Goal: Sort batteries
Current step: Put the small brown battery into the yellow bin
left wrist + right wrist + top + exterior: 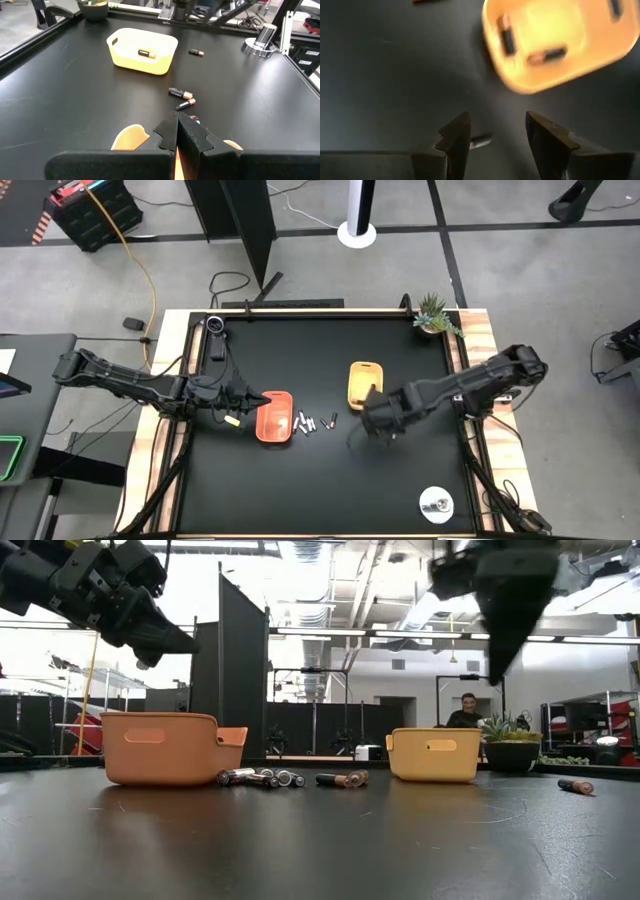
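Black table (400, 480) sitting under us. Batteries (306, 422) lying between orange tray (274, 416) and yellow tray (364, 381). Left gripper (177, 131) pinching closed, empty, hovering above orange tray. Right gripper (496, 131) spreading open near yellow tray. We are aiming slow, grabbing one battery only.

A black matte table top (320, 490) with pale wooden edges carries an orange rounded plastic tray (274, 416) left of centre and a yellow rounded plastic tray (365, 381) further right. Small cylindrical batteries (305, 423) lie loose between them. A round silver-white disc (436, 503) sits near right, a small potted plant (434, 315) far right.
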